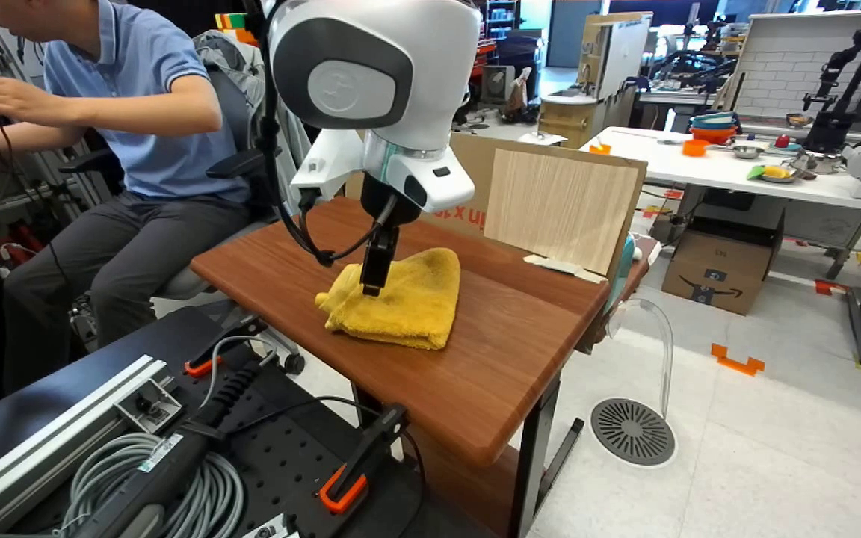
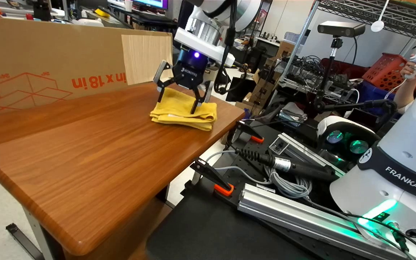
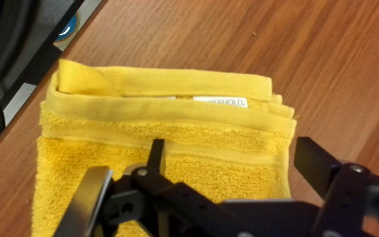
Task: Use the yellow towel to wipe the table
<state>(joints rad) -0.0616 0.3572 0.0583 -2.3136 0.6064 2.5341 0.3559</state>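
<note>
The yellow towel (image 1: 427,299) lies folded on the reddish-brown wood table (image 1: 498,373), near one edge. In an exterior view its stacked layers (image 2: 203,116) face the robot's base, and the bare tabletop (image 2: 85,155) spreads beside it. My gripper (image 2: 177,107) points down over the towel, its two dark fingers spread apart. In the wrist view the open gripper (image 3: 230,144) has one finger over the towel (image 3: 183,131) and the other just past its side edge, over bare wood (image 3: 334,65). Nothing is held between the fingers. I cannot tell whether the fingertips touch the cloth.
A cardboard sheet (image 2: 60,65) with a pale wood panel (image 2: 146,57) stands along the table's far edge. A black platform (image 2: 200,224) with clamps (image 2: 211,175), coiled cable (image 2: 289,186) and an aluminium rail (image 2: 294,222) adjoins the near side. A person (image 1: 139,112) sits beside the table.
</note>
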